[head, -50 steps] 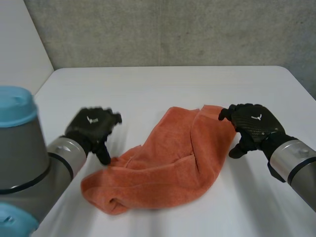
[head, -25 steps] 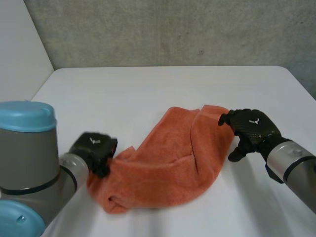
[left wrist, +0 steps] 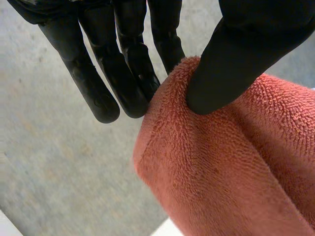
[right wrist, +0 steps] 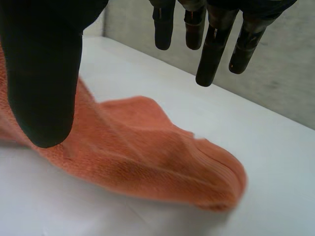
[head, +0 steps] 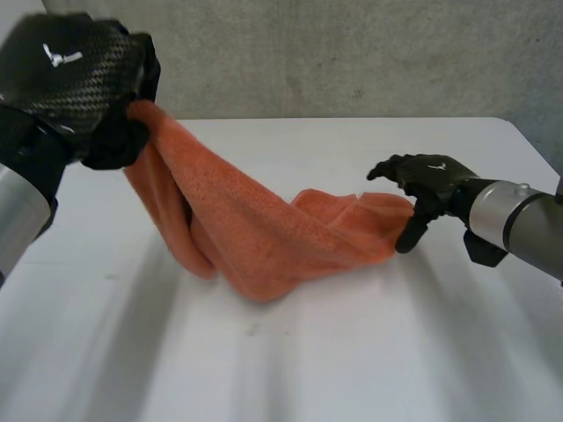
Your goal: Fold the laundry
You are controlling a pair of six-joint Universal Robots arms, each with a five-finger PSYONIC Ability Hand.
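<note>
An orange towel (head: 264,237) stretches from high on the left down to the white table (head: 308,352). My left hand (head: 75,83) holds one end up in the air, close to the camera. In the left wrist view its thumb (left wrist: 231,69) and fingers (left wrist: 133,73) pinch the towel's edge (left wrist: 167,108). The towel's other end (head: 374,220) lies bunched on the table. My right hand (head: 418,180) hovers just beside that end, fingers straight and spread. In the right wrist view the towel (right wrist: 147,147) lies below the open right hand (right wrist: 206,44), untouched.
A grey concrete wall (head: 352,53) runs behind the table's far edge. Bare white table surface spreads in front of the towel and to the right of my right arm (head: 519,224).
My left hand has shut on the towel's left end and lifted it high, pulling the cloth up off the table. My right hand has let its fingers spread and shifted slightly back.
</note>
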